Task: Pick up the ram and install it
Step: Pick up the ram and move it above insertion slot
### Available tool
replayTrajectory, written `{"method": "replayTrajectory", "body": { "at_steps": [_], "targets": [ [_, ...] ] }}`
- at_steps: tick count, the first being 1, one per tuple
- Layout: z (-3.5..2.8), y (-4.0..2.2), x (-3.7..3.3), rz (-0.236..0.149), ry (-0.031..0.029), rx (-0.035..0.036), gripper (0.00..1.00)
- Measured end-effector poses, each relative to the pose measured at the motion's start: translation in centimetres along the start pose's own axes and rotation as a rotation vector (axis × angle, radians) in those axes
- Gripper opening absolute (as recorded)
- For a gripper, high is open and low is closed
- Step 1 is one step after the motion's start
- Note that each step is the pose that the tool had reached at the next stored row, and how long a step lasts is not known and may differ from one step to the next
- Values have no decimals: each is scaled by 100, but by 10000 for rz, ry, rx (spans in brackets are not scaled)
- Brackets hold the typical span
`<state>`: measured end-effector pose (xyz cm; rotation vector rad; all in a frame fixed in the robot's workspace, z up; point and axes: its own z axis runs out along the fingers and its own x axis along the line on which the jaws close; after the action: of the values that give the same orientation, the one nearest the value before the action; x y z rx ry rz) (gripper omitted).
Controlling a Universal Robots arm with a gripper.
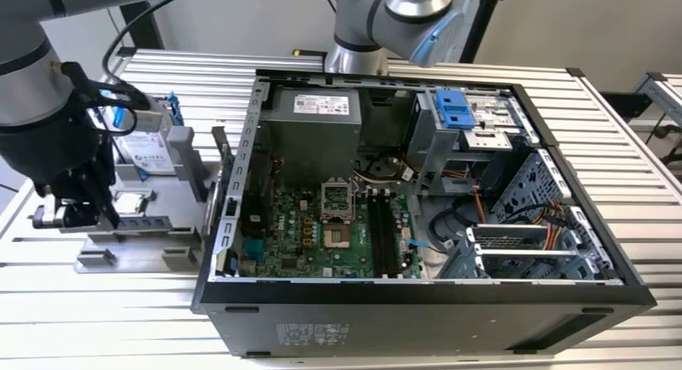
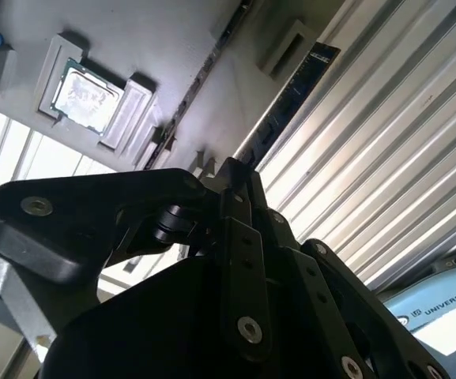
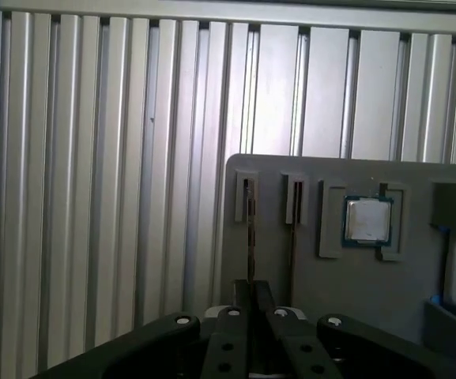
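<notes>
One gripper [image 3: 253,288] — ribbed metal table [image 3: 93,158] beneath.

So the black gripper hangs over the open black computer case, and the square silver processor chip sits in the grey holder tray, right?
Not over the case. The exterior view shows the black gripper over the grey holder tray, to the exterior view's left of the open black computer case. The square silver processor chip does sit in that tray.

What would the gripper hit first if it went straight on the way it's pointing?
Probably the gray holder right ahead of the gripper, though depth is unclear.
</notes>
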<state>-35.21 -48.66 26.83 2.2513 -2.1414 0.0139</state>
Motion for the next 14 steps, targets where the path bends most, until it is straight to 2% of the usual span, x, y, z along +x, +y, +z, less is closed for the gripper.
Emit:
{"method": "replayTrajectory", "body": {
  "at_steps": [14],
  "targets": [
    [-236, 6, 7, 1, 0, 0, 0]
  ]
}}
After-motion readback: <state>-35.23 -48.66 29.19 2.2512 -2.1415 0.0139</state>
